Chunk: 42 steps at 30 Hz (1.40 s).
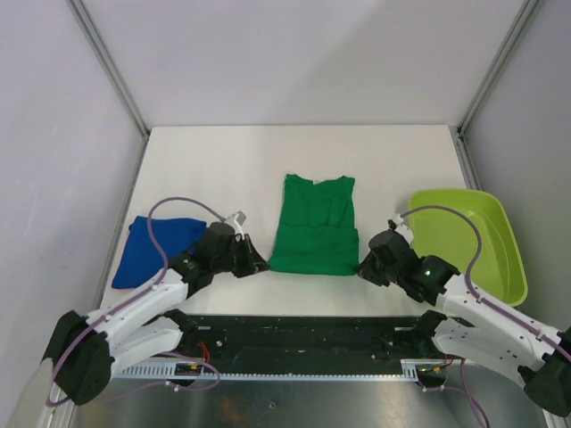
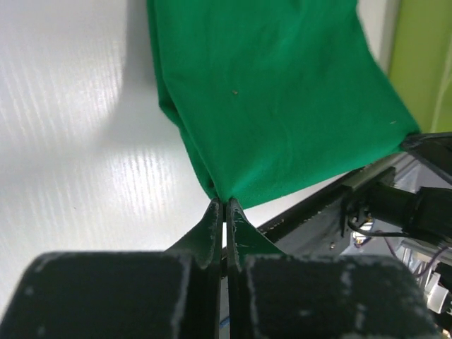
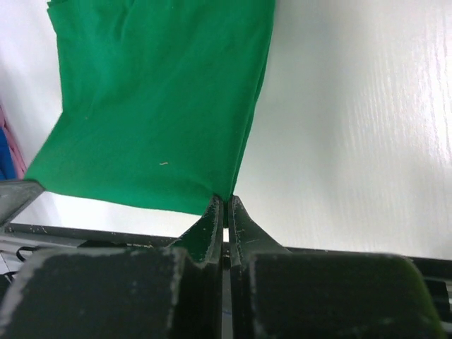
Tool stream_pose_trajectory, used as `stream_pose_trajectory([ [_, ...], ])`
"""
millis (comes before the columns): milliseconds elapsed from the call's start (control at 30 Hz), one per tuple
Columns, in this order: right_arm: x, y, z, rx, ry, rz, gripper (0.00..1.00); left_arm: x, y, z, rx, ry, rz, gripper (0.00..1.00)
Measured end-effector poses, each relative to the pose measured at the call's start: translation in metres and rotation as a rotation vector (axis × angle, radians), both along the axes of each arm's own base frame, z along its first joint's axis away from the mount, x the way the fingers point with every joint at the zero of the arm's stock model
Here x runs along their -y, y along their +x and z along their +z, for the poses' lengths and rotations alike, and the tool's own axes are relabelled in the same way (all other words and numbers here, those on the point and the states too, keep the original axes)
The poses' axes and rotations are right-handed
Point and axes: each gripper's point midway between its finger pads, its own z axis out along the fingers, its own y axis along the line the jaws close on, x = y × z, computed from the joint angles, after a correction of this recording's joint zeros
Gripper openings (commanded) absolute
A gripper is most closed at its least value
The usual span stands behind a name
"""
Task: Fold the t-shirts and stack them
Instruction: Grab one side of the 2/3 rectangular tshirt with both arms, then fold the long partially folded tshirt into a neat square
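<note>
Pinching t-shirt [image 1: 312, 227] corners: left hand [image 1: 263, 265], right hand [image 1: 360, 267]

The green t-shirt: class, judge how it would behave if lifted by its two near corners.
Probably floppy: the green t-shirt lies in soft creases, so its middle would likely sag between the left gripper and right gripper, each pinching a near corner. Probably light, being thin cloth; its folded layers may slide apart.

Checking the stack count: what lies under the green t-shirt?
Only table shows around the green t-shirt; the blue t-shirt lies apart, on the left. Beneath the cloth is covered.
</note>
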Motion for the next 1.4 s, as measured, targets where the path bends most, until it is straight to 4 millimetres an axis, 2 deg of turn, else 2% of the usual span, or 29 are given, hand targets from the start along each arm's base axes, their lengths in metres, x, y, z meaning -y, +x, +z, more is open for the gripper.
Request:
stream_pose_trajectory([
  [133, 0.006, -0.006, 0.002, -0.01, -0.019, -0.007, 0.0, 0.0, 0.0, 0.021, 0.043, -0.03, 0.004, 0.0],
  [267, 0.008, 0.009, 0.014, -0.002, -0.075, -0.021, 0.0, 0.009, 0.02, 0.049, 0.08, -0.024, 0.014, 0.0],
  [367, 0.013, 0.037, 0.034, 0.035, -0.099, -0.057, 0.0, 0.02, 0.048, 0.074, 0.123, -0.014, 0.025, 0.0],
  [500, 0.031, 0.086, 0.054, 0.078, -0.103, -0.143, 0.0, 0.033, 0.095, 0.1, 0.166, -0.002, 0.045, 0.0],
  [600, 0.038, 0.118, 0.061, 0.09, -0.112, -0.164, 0.0, 0.04, 0.128, 0.109, 0.18, 0.007, 0.062, 0.0],
  [767, 0.042, 0.168, 0.062, 0.104, -0.121, -0.155, 0.0, 0.043, 0.176, 0.107, 0.177, 0.029, 0.101, 0.0],
  [900, 0.046, 0.204, 0.052, 0.096, -0.116, -0.148, 0.0, 0.043, 0.205, 0.1, 0.163, 0.039, 0.129, 0.0],
  [1067, 0.048, 0.237, 0.039, 0.086, -0.107, -0.142, 0.0, 0.045, 0.237, 0.089, 0.152, 0.053, 0.149, 0.0],
  [1400, 0.041, 0.306, 0.027, 0.119, -0.09, -0.131, 0.0, 0.041, 0.296, 0.065, 0.143, 0.073, 0.186, 0.0],
])
